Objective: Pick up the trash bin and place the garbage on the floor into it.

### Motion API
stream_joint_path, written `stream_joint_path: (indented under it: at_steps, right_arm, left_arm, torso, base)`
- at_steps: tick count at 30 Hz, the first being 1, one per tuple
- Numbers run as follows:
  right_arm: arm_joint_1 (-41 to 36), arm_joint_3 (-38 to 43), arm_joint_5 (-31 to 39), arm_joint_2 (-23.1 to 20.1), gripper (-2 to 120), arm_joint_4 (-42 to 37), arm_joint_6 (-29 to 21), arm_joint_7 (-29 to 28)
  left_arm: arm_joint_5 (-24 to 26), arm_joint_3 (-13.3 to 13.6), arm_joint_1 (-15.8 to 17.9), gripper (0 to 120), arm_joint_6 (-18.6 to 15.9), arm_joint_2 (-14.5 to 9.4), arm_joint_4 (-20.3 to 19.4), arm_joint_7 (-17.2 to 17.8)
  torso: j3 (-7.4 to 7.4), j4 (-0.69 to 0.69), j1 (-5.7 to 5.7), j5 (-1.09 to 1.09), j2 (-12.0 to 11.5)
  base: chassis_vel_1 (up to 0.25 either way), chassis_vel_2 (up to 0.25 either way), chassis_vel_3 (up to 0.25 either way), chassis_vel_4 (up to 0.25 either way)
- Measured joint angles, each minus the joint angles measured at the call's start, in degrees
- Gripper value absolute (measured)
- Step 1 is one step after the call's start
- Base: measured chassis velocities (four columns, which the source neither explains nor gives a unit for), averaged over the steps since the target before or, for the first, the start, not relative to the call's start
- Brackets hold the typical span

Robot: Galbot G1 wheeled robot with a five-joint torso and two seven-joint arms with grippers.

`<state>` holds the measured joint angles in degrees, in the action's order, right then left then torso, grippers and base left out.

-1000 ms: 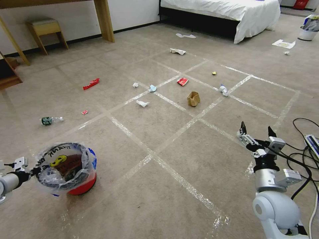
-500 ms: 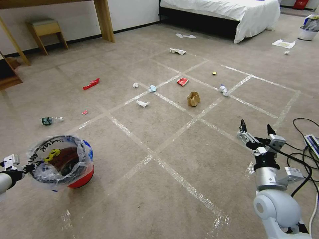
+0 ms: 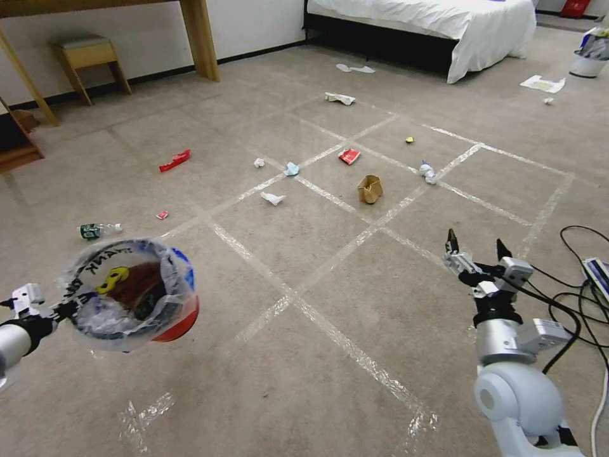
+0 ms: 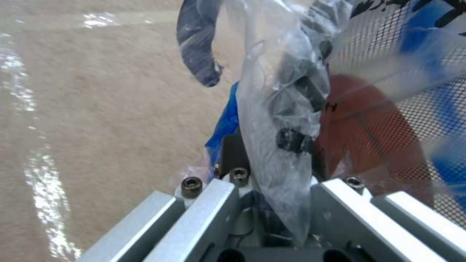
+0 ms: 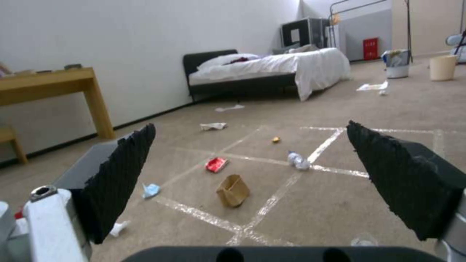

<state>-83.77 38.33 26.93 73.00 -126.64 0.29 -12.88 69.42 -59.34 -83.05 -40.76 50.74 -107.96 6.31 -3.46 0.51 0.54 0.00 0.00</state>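
Note:
The trash bin (image 3: 136, 295), red with a clear printed bag, hangs tilted above the floor (image 3: 330, 266) at the near left. My left gripper (image 3: 63, 311) is shut on its rim, and in the left wrist view the bag (image 4: 281, 109) runs between the fingers (image 4: 228, 153). My right gripper (image 3: 476, 244) stands open at the near right, holding nothing. Garbage lies ahead: a brown paper bag (image 3: 369, 188), red wrappers (image 3: 348, 155), a light-blue mask (image 3: 291, 169), a tissue (image 3: 272, 198), a plastic bottle (image 3: 98, 230). Between the right fingertips (image 5: 121, 174) I see the paper bag (image 5: 233, 190).
A bed (image 3: 431, 19) stands at the back, a wooden table leg (image 3: 200, 38) and a stool (image 3: 89, 60) at the back left. A white bin (image 3: 587, 60) is at the far right. Cables and a power strip (image 3: 593, 273) lie beside my right arm.
The left gripper has raised the trash bin off the carpet and tilted it, shifting it slightly right. The right gripper has moved a little left and forward, still open.

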Motion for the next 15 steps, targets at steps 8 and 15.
stream_joint_path:
  at_steps: [8, 15]
  right_arm:
    - [-2.8, 1.1, 1.6, -1.3, 100, -2.6, 1.0, -0.3]
    - [-3.5, 1.7, 1.7, -1.4, 100, -3.8, 1.6, 0.2]
  left_arm:
    - [2.7, 0.4, -3.8, 0, -1.2, -1.2, -5.3, 3.5]
    - [6.3, 0.4, -4.5, 0, -1.4, -1.7, -7.5, 6.8]
  torso:
    - [0.0, -0.04, 0.0, 0.0, 0.0]
    - [0.0, -0.04, 0.0, 0.0, 0.0]
  base:
    - [0.0, 0.0, 0.0, 0.0]
    - [0.0, 0.0, 0.0, 0.0]
